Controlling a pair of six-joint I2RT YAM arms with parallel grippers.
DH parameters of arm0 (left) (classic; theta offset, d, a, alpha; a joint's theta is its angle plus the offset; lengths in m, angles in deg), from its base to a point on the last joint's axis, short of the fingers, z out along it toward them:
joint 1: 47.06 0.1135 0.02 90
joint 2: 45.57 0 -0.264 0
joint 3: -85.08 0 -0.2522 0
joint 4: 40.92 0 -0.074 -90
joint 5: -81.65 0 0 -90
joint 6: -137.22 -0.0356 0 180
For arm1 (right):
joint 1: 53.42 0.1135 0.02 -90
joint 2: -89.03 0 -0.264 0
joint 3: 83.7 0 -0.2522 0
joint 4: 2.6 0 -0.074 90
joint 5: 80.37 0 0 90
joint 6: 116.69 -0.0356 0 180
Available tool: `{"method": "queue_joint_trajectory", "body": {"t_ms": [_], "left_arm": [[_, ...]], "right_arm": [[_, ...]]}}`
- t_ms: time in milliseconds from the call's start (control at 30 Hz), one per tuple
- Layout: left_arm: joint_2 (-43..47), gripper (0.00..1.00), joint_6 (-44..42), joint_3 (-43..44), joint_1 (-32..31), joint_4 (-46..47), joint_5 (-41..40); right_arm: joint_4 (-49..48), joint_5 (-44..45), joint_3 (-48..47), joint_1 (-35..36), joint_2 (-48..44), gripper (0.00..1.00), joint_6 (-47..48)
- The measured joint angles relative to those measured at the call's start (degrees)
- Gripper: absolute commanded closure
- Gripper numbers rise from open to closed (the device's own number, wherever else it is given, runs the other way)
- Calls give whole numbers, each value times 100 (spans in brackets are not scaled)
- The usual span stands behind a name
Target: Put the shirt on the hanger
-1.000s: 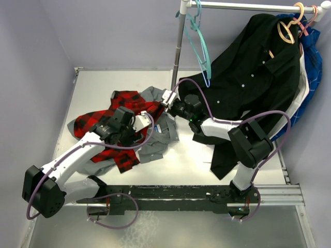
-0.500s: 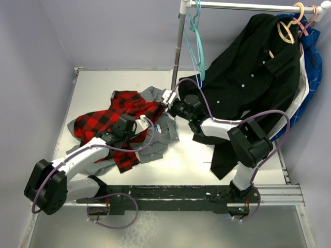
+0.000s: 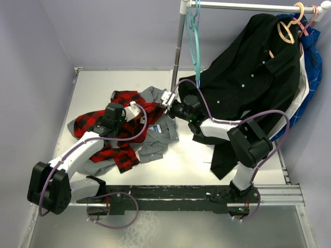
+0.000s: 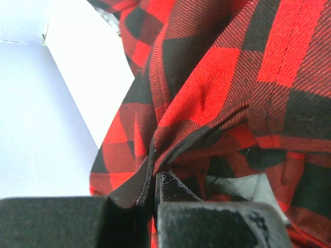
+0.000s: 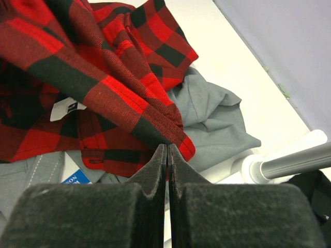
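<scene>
Left hand (image 4: 155,178) has closed on the shirt (image 4: 232,77); blue label (image 5: 72,179) illegible.

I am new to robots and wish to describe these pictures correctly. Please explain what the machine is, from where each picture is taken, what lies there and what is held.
These are two robot arms bolted to a table. One picture looks down from above; the other two come from a camera on each wrist. On the table lie a plaid shirt and a grey shirt partly under it. A black shirt hangs from a rail. The left end effector is shut on a fold of the plaid shirt; the right end effector is shut at its hem and seems to pinch it.
</scene>
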Motion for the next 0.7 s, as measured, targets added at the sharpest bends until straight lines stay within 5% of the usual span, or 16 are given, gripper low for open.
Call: {"method": "queue_joint_trajectory", "body": {"t_ms": [200,433,700], "left_arm": [[516,100,-15,916,162,-1349,975],[960,100,-210,2708,162,-3311,2549],[933,100,-308,4927,162,-4444,2754]], "right_arm": [[125,31,144,177,-286,100,-122],[459,518,225,1137,-1775,100,-186],[1189,1248,-516,1429,-3163,100,-195]]}}
